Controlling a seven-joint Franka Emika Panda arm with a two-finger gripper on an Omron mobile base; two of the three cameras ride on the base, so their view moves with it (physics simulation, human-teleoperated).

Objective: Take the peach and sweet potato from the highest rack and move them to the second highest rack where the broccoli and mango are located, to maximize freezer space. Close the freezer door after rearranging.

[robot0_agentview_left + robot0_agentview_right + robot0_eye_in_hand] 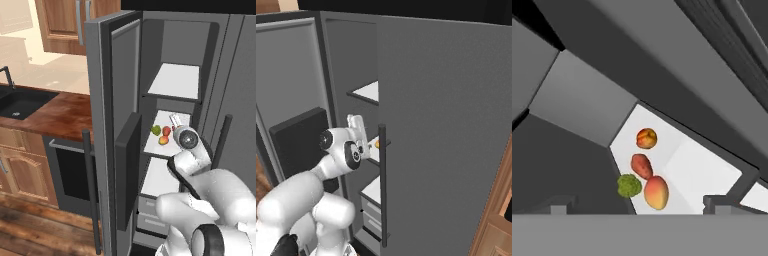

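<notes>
Rack (702,165): peach (646,138), sweet potato (641,166), mango (656,192), broccoli (629,186) clustered together | Gripper (174,120): jaws open, holding nothing, near items | Freezer door (107,125): open

no readable text, no labels, no brand marks, no numbers, no signs on any surface
</notes>
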